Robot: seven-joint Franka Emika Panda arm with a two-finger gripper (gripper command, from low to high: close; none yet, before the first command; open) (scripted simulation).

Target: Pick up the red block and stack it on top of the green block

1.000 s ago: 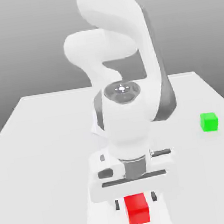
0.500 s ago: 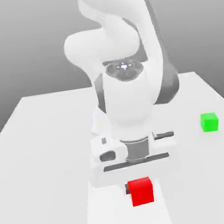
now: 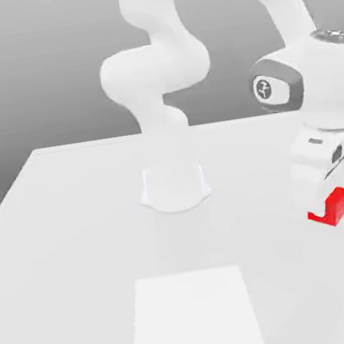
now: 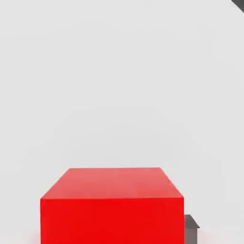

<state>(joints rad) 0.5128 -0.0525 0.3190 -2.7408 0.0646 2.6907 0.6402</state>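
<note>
The red block hangs under the white hand at the exterior view's right, lifted off the white table. My gripper is shut on it, and the hand covers the block's upper part. In the hand view the red block sits close to the camera, with a dark fingertip showing at its side and bare table beyond it. The green block is hidden: the hand and the red block stand in front of the spot at the exterior view's right.
The arm's round white base stands mid-table. A lighter square patch lies on the table near the front edge. The table's right edge runs close to the hand.
The gripper closed on the red block above the front patch, lifted it, and swung with it to the exterior view's right, covering the place where the green block showed.
</note>
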